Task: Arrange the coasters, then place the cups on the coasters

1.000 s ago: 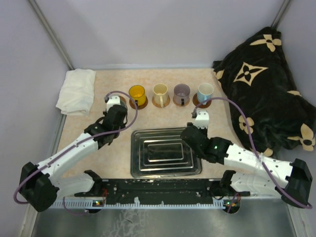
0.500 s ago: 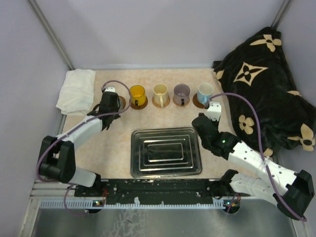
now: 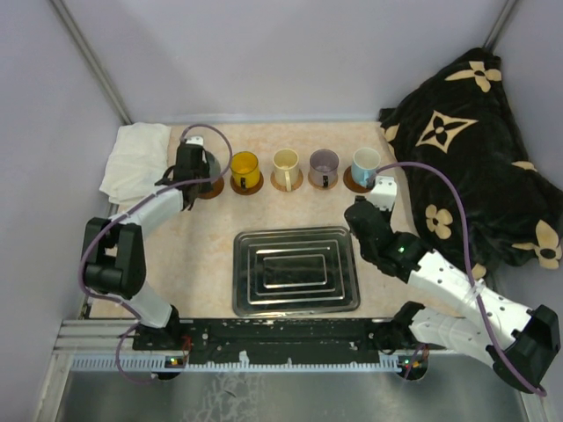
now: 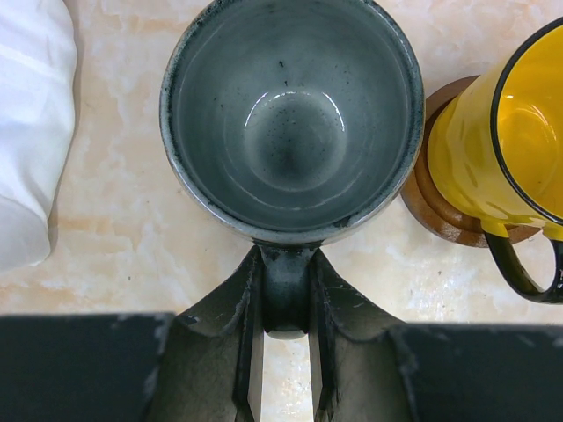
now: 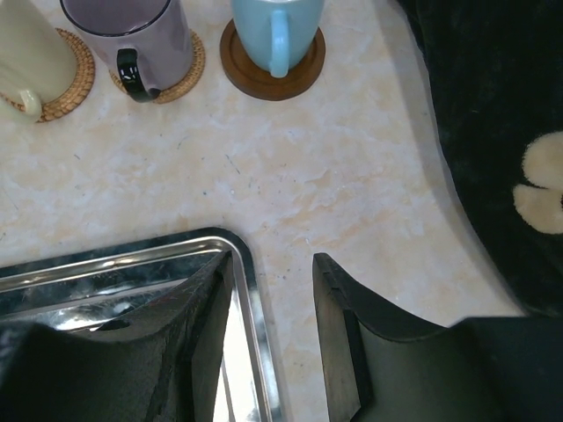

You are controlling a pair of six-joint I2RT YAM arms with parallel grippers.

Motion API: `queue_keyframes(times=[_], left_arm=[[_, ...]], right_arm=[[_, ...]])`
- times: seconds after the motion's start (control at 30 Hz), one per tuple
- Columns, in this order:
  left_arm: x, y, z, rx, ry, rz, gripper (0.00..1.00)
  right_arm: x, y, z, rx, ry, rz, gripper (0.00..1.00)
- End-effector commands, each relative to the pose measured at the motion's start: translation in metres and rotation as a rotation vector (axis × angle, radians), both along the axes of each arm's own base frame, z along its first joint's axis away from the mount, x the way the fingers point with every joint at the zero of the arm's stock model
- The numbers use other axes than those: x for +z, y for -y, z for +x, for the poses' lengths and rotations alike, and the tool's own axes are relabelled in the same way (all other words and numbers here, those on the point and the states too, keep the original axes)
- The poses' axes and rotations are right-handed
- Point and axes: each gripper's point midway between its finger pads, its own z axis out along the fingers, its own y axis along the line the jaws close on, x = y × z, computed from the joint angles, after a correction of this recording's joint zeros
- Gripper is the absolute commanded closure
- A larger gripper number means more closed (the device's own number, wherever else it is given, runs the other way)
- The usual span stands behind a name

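My left gripper [image 4: 286, 303] is shut on the handle of the grey cup [image 4: 293, 114], which stays upright at the left end of the row; in the top view the gripper [image 3: 195, 167] covers most of it. The coaster under it partly shows. To its right the yellow cup [image 4: 519, 149] stands on a brown coaster [image 4: 435, 207]. The cream cup [image 5: 31, 53], purple cup [image 5: 132, 35] and light blue cup [image 5: 275, 26] each sit on a coaster [image 5: 264, 79]. My right gripper [image 5: 273, 299] is open and empty above the tray's far right corner.
The ridged metal tray [image 3: 295, 303] lies in the near middle of the table. A folded white cloth [image 3: 136, 163] lies at the back left, close to the grey cup. A black flowered blanket [image 3: 479, 149] fills the right side.
My left arm has carried the grey cup further back, beside the yellow cup. My right arm drew right, then held still.
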Motion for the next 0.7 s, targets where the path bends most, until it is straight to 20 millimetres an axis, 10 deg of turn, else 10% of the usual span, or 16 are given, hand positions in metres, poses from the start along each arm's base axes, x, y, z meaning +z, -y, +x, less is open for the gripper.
queue_keyframes(times=[0.0,0.67], left_arm=[[0.038,0.007,0.031,-0.020,0.136,-0.026,1.00],[0.028,0.001,0.028,0.001,0.033,0.018,1.00]], right_arm=[[0.025,-0.001,0.009,-0.031,0.063,0.048,0.57],[0.018,-0.008,0.010,-0.018,0.047,0.069,0.57]])
